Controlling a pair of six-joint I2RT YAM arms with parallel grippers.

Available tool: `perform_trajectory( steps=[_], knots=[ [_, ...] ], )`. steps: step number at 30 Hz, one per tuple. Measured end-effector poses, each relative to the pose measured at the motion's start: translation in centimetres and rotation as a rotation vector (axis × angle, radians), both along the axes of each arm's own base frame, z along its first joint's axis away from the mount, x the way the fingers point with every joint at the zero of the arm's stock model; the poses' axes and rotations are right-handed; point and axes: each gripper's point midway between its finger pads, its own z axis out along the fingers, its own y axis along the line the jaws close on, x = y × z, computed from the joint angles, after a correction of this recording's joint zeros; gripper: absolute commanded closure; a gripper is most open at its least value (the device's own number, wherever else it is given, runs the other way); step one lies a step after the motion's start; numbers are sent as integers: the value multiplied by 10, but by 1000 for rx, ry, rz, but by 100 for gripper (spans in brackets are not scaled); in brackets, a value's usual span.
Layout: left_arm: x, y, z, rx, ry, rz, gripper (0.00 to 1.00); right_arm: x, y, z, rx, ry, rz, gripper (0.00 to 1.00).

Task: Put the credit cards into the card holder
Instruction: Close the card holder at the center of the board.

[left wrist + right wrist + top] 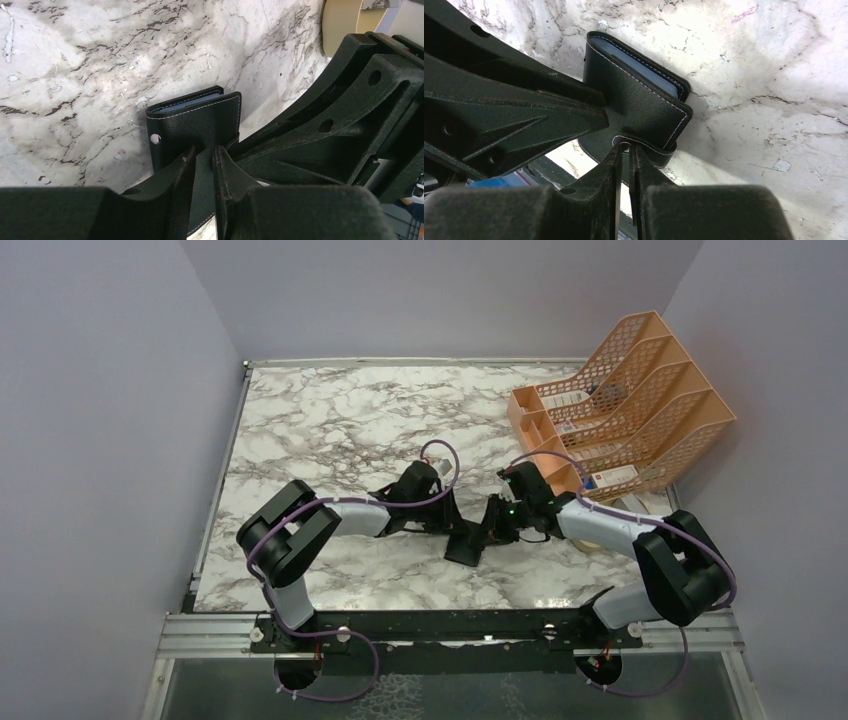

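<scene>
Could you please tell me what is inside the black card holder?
The black leather card holder shows a pale blue-grey plastic card edge in its pocket; leather covers the rest, so the count is hidden.

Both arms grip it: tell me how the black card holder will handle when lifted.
Probably floppy at the fold: the card holder looks like soft stitched leather, its flap bending in the right pincer. The cards inside should stiffen the body. Matte surface, unlikely to slip.
</scene>
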Motion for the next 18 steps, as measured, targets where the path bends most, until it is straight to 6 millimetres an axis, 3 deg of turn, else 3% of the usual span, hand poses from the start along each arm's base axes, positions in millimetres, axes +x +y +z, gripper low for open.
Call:
perform_trajectory(
  steps=[18],
  knots=[
    [-1,1,0,-46,-23,14,78,-2,0,-9,-170,89,23,92]
  ],
)
